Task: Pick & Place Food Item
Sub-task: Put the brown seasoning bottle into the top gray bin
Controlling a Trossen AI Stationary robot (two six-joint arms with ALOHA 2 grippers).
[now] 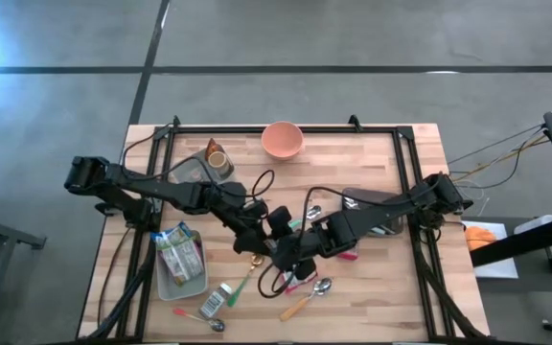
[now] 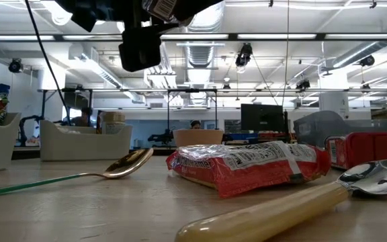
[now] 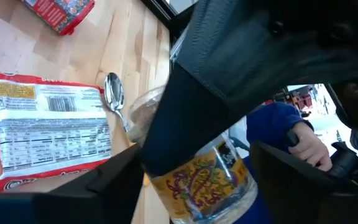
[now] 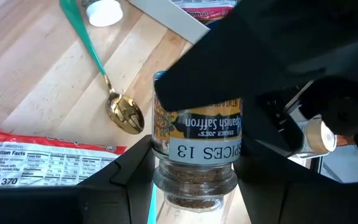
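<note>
While the right tool (image 4: 194,186) gripped the small, hard, slippery glass spice jar (image 4: 197,149) above the table (image 1: 381,287), the left tool (image 3: 191,180) was half-closed around it.

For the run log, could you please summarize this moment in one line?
right gripper: holds spice jar | left gripper: fingers around same jar | stage: handover above table

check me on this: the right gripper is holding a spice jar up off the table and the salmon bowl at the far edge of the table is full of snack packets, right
Not quite. The high view shows the salmon bowl empty; the snack packets lie in the white tray near the left arm. The rest holds: in the right wrist view, the right gripper is closed on the spice jar, raised above the table.
</note>
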